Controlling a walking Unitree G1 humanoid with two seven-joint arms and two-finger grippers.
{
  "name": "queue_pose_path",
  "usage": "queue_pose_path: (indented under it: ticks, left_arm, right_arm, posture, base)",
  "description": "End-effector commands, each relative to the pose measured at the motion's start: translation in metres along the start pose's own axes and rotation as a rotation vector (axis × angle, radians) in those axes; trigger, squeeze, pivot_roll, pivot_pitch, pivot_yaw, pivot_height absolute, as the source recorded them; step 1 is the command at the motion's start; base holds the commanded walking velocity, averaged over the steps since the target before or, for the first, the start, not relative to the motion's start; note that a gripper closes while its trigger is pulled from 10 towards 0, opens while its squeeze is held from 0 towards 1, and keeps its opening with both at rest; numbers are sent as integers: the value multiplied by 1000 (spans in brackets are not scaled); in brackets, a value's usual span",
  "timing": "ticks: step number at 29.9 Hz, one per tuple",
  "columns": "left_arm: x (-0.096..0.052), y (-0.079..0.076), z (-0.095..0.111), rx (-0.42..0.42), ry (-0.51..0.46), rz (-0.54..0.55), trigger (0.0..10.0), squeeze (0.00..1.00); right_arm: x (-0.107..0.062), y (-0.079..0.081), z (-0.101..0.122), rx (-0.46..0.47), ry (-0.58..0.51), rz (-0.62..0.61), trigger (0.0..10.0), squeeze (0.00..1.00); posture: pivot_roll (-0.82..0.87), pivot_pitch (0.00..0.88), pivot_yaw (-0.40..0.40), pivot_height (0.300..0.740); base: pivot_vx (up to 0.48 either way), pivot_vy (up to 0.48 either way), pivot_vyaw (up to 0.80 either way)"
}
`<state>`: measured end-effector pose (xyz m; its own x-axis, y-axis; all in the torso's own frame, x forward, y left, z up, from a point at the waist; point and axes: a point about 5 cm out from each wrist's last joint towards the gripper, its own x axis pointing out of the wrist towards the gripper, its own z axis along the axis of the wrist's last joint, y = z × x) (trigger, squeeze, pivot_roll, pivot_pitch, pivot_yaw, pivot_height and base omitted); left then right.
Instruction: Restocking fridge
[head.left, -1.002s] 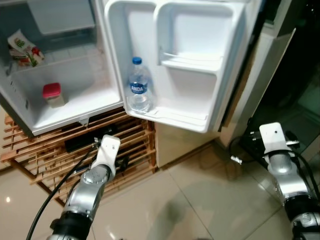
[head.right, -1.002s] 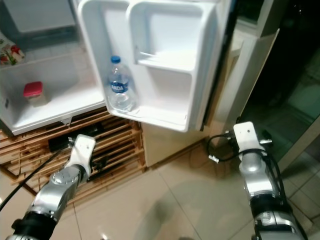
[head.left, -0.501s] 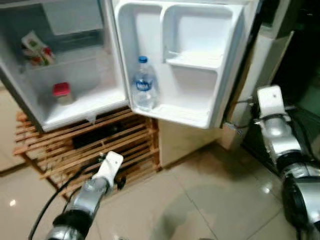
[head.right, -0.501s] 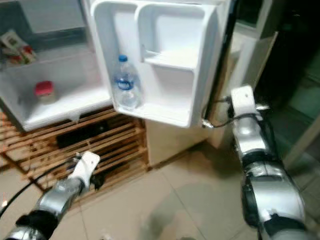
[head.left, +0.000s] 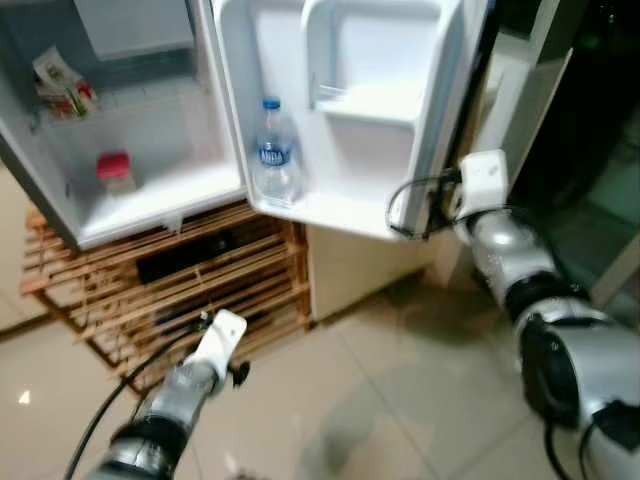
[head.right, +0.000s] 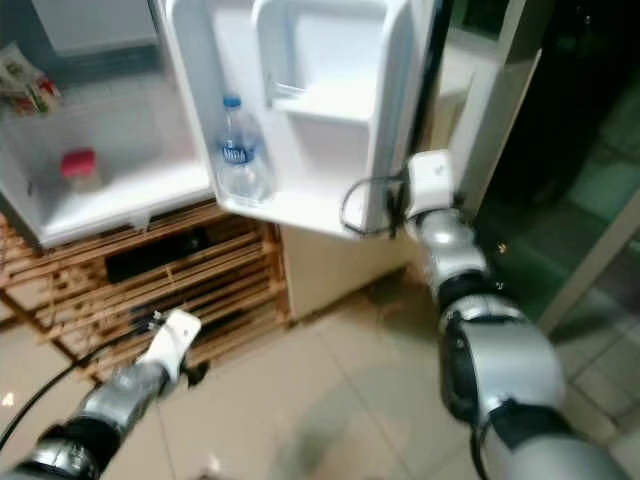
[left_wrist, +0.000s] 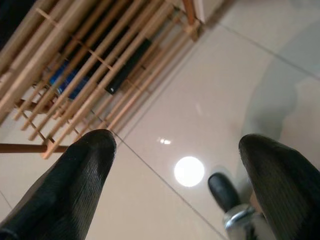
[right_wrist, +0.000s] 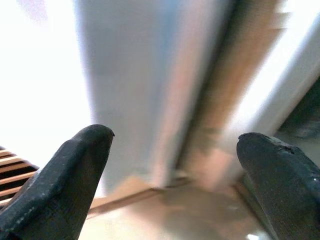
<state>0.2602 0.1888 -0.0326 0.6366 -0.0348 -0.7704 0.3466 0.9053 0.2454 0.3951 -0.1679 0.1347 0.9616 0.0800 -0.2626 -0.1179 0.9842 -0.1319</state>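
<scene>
At twelve o'clock in the left eye view, the fridge door (head.left: 340, 110) stands open with a water bottle (head.left: 277, 152) upright in its lower shelf; a red-lidded jar (head.left: 115, 172) sits inside the fridge at ten o'clock. Right eye view: the right arm reaches to the door's outer edge at one o'clock. Left wrist view: the left gripper (left_wrist: 185, 180) hangs spread wide, empty, over floor tiles (left_wrist: 210, 95) beside a wooden rack (left_wrist: 90, 65). Right wrist view: the right gripper (right_wrist: 172, 165) gapes wide, holding nothing, facing the door's edge.
</scene>
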Motion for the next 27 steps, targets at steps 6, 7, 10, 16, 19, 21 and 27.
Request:
queue_pose_path:
  ticks: [6,7,10,16,19,21,27]
  left_arm:
    - [0,7,11,-65,-99,32,10000,0]
    - [0,8,14,-84,-127,37,10000,0]
    - [-14,21,54,-222,-405,97,10000,0]
    - [-92,41,105,-416,-851,145,10000,0]
    - [-109,43,118,-423,-949,165,10000,0]
    - [-122,46,131,-414,-1029,210,10000,0]
    - [-147,29,160,-369,-1142,174,10000,0]
  right_arm:
    - [4,13,35,33,-156,-28,10000,0]
    - [4,13,37,35,-175,-33,10000,0]
    - [0,27,30,7,-256,40,10000,0]
    - [-41,46,-14,94,-376,222,10000,0]
    - [-61,54,-24,100,-396,276,10000,0]
    - [-72,60,-28,107,-403,309,10000,0]
    - [-85,65,-35,121,-386,357,10000,0]
  posture:
    - [-43,0,16,740]
    - [-40,0,15,740]
    - [-32,0,10,740]
    - [-16,0,3,740]
    - [-19,0,3,740]
    - [-28,0,1,740]
    - [-42,0,-1,740]
  base:
    - [0,0,0]
    - [0,0,0]
    - [0,0,0]
    - [0,0,0]
    - [0,0,0]
    - [0,-240,0]
    - [0,-480,459]
